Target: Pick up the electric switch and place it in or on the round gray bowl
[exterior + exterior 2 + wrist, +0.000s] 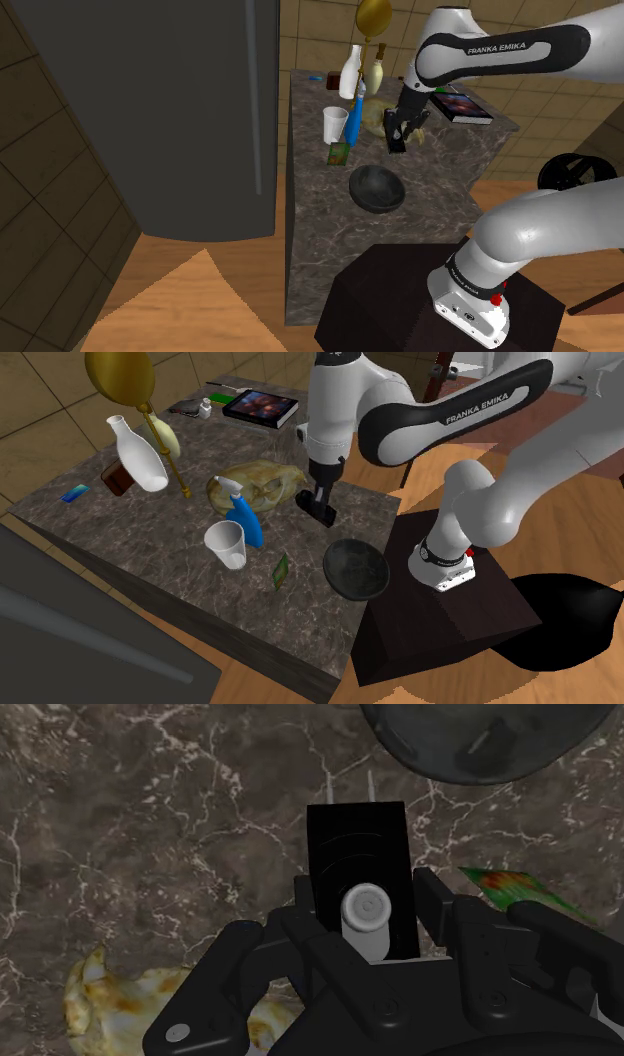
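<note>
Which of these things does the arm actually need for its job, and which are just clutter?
Needed: gripper, black electric switch clasped in it, dark round bowl.
Just lying about: white cup, blue spray bottle, white vase, book, green packet.

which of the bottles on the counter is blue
The spray bottle beside the white cup; the white bottle and cream bottle are not blue.

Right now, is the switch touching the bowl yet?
Apart. In the wrist view, bare marble countertop shows between the black switch, clasped in the gripper, and the dark bowl.
</note>
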You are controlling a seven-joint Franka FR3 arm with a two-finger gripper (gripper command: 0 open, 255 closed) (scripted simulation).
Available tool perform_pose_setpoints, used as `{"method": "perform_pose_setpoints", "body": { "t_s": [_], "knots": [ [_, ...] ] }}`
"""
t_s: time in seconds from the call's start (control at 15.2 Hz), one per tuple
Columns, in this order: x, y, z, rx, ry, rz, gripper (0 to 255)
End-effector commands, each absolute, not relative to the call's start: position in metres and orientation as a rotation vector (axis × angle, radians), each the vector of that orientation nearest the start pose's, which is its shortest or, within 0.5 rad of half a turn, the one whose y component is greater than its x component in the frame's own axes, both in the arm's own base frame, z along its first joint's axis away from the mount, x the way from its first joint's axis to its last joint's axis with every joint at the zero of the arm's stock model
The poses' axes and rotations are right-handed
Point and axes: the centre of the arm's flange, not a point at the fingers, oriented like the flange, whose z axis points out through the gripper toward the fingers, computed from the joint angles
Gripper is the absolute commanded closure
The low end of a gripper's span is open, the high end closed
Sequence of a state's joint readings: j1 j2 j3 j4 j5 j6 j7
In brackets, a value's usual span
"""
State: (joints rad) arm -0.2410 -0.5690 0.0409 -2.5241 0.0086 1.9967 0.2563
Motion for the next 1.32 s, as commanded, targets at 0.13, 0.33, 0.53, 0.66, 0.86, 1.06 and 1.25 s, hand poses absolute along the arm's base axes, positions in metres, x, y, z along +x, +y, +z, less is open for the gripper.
{"method": "perform_pose_setpoints", "body": {
  "t_s": [0.13,0.33,0.53,0.66,0.86,1.06,1.25],
  "knots": [
    [0.350,-0.027,0.474,-3.069,0.731,-0.066,255],
    [0.333,0.008,0.475,-3.069,0.731,-0.066,255],
    [0.316,0.044,0.475,-3.069,0.731,-0.066,255],
    [0.307,0.063,0.475,-3.069,0.731,-0.066,255],
    [0.307,0.063,0.459,-3.069,0.731,-0.066,255],
    [0.307,0.063,0.443,-3.069,0.731,-0.066,255],
    [0.307,0.063,0.427,-3.069,0.731,-0.066,255]
  ]
}}
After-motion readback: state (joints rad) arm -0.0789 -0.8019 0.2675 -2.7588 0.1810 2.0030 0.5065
